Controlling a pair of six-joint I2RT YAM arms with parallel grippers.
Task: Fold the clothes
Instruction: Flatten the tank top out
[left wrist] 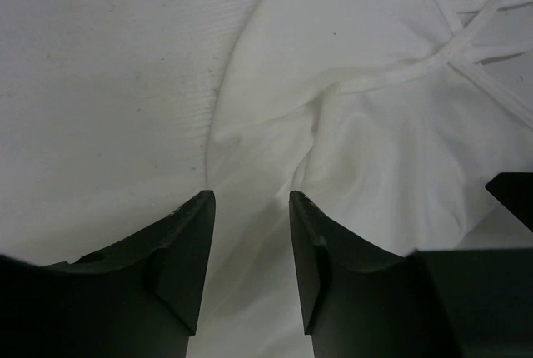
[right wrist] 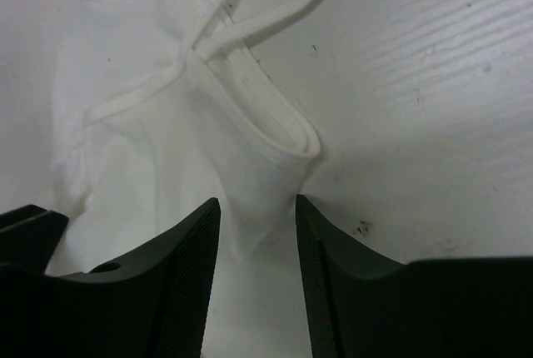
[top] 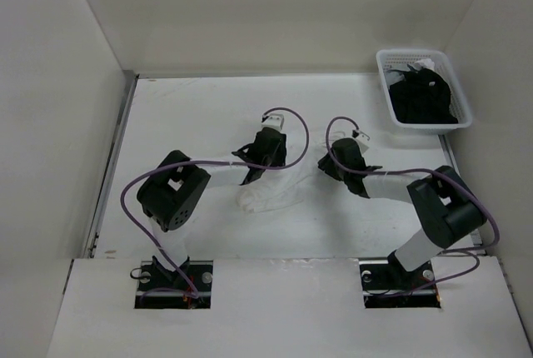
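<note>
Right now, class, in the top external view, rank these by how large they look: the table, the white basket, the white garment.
1. table, largest by far.
2. white basket.
3. white garment, by what shows; it is partly covered, so its place against the basket is unsure.

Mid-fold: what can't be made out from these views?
- Top view: white garment partly under left gripper and right gripper; outline fades into the table.
- Left wrist view: garment cut off at top and right edges.
- Right wrist view: near part hidden behind the fingers.
- Top view: black garments in basket too small to count.
</note>
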